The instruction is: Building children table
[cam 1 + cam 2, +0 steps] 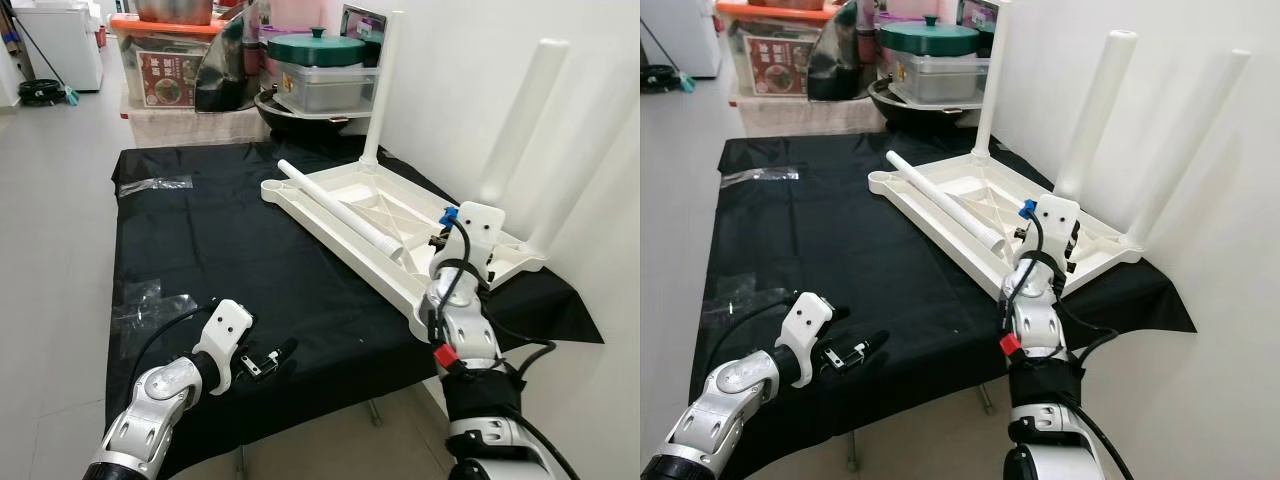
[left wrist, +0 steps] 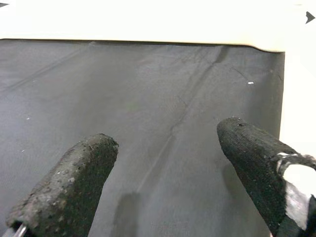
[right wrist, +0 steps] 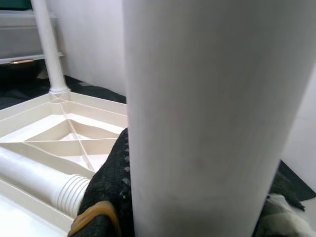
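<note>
Working surface: black cloth (image 1: 230, 240) over a table, white wall on the right.
Tabletop (image 1: 350, 205): white, upside down on the cloth's right half; three legs upright in it.
Loose leg (image 1: 340, 208): lying across the tabletop's underside, threaded end toward me.
Near-right leg (image 3: 207, 113): my right gripper (image 1: 1045, 240) clasps it near its base.
Left gripper (image 1: 275, 358): near left, just above the cloth, fingers (image 2: 74, 182) spread apart, grasping nothing.

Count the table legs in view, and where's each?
4. Far-corner leg upright in the tabletop. Two more upright by the wall: near-corner leg at the right hand, and another leg beside it. Loose leg lying on the tabletop.
</note>
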`<state>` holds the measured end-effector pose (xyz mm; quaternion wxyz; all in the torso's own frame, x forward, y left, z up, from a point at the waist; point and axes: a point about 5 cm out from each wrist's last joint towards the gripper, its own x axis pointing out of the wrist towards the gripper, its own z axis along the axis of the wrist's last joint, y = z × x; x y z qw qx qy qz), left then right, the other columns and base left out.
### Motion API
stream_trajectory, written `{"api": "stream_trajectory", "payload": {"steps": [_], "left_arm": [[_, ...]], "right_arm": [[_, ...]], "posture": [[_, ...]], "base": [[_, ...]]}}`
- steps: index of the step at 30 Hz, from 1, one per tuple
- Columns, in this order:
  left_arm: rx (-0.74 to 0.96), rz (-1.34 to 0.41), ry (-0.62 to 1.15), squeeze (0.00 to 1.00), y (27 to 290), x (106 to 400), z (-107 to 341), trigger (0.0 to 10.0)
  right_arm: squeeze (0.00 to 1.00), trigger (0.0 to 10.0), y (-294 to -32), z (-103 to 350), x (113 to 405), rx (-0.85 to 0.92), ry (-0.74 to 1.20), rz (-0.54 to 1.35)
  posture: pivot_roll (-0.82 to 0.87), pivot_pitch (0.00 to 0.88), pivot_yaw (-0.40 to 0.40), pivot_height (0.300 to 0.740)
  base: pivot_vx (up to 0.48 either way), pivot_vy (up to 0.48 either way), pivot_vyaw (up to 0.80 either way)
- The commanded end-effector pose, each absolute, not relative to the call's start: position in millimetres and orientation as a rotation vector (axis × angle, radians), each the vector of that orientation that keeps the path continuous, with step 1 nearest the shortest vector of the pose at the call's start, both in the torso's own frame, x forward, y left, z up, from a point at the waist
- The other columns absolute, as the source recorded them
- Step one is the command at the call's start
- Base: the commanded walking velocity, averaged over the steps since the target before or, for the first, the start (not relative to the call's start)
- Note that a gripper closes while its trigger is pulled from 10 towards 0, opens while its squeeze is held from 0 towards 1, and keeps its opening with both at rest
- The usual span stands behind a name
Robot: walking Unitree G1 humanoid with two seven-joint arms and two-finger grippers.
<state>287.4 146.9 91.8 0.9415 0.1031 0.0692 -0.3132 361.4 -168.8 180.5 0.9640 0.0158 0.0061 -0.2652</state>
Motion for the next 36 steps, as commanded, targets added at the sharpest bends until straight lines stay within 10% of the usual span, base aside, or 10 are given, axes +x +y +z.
{"api": "stream_trajectory", "payload": {"steps": [1,2,3,7,8,15,26,28,29,36], "left_arm": [[0.211,-0.645,0.152,0.00,143,285,89,10.0],[0.211,-0.647,0.152,0.00,142,285,89,10.0],[0.211,-0.648,0.153,0.00,142,285,89,10.0],[0.212,-0.648,0.151,0.00,144,287,90,10.0],[0.213,-0.647,0.149,0.00,144,287,91,10.0],[0.211,-0.649,0.150,0.00,144,286,90,10.0],[0.214,-0.657,0.148,0.00,143,289,91,10.0],[0.215,-0.657,0.148,0.00,143,290,92,10.0],[0.215,-0.657,0.146,0.00,144,289,92,10.0],[0.219,-0.650,0.146,0.00,148,288,93,10.0]], "right_arm": [[0.00,10.0,-166,147,359,0.052,0.178,-0.505],[0.25,10.0,-165,149,360,0.077,0.158,-0.466],[1.00,10.0,-164,152,360,0.092,0.139,-0.445],[1.00,10.0,-169,166,364,0.130,0.079,-0.357],[0.00,10.0,-173,179,368,0.149,0.016,-0.247],[0.00,10.0,-209,215,354,0.128,-0.145,0.282],[0.00,10.0,-242,221,342,0.012,-0.044,0.549],[0.00,7.8,-240,220,342,0.007,-0.039,0.583],[0.00,0.0,-239,220,342,0.002,-0.054,0.599],[0.00,0.0,-244,219,352,-0.080,-0.063,0.411]], "posture": [[-0.01,0.000,-0.104,0.740],[-0.01,0.000,-0.102,0.740],[-0.01,0.000,-0.100,0.740],[-0.01,0.000,-0.100,0.740],[-0.01,0.000,-0.098,0.740],[-0.02,0.000,-0.090,0.740],[-0.03,0.000,-0.084,0.740],[-0.02,0.000,-0.084,0.740],[-0.02,0.000,-0.086,0.740],[-0.01,0.000,-0.089,0.740]], "base": [[0.000,0.000,0.00],[0.000,0.000,0.00],[0.000,0.000,0.00],[0.000,0.000,0.00],[0.000,0.000,0.00],[0.000,0.000,0.00],[0.000,0.000,0.00],[0.000,0.000,0.00],[0.000,0.000,0.00],[0.000,0.000,0.00]]}}
